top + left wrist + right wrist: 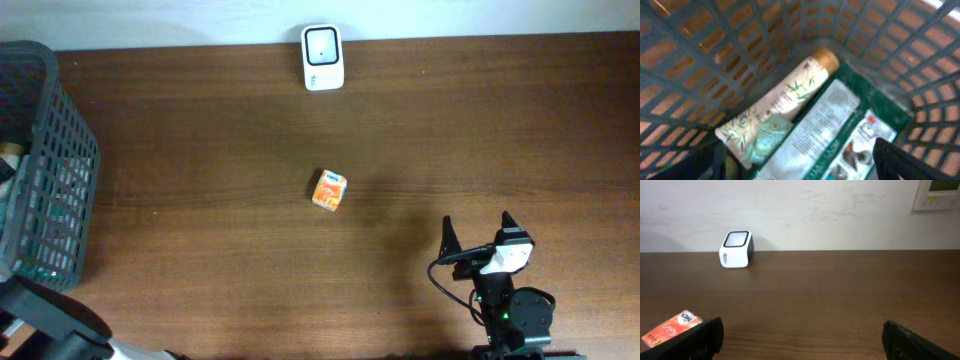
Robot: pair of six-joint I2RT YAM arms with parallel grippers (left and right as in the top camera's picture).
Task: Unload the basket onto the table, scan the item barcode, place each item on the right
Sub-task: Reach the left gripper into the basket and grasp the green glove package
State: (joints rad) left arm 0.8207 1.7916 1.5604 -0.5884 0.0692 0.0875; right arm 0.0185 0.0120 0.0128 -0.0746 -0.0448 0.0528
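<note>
Your right tool (478,235) stood over the near right part of the tabletop (200,120), pointing toward the far edge. Its jaws were spread as wide as they go and held nothing. In the right wrist view its two dark fingers (702,337) sat at the lower corners of the frame, with only bare wood between them.

The box (329,189), orange with a patch of blue print, lay flat on the tabletop near the middle, turned at a slant to the edges. The overhead view placed it ahead of your right tool and to its left, well apart from it and touching nothing else.

The scanner (322,57), white with a dark square window on top, stood at the far edge of the tabletop in front of the wall (800,210), beyond the box and roughly in line with it. A pale panel (939,195) hung on the wall at upper right.

The basket (50,170), dark and latticed, occupied the left end of the tabletop. Your left tool (800,150) was above it, jaws wide apart and gripping nothing. Beneath it lay a cream tube (785,100) with a leaf print and a golden cap, set slantwise, and a green and white packet (840,125) alongside, touching it. That view was blurred, so I could not read the print on either. I could not make out the left tool itself in the overhead view
</note>
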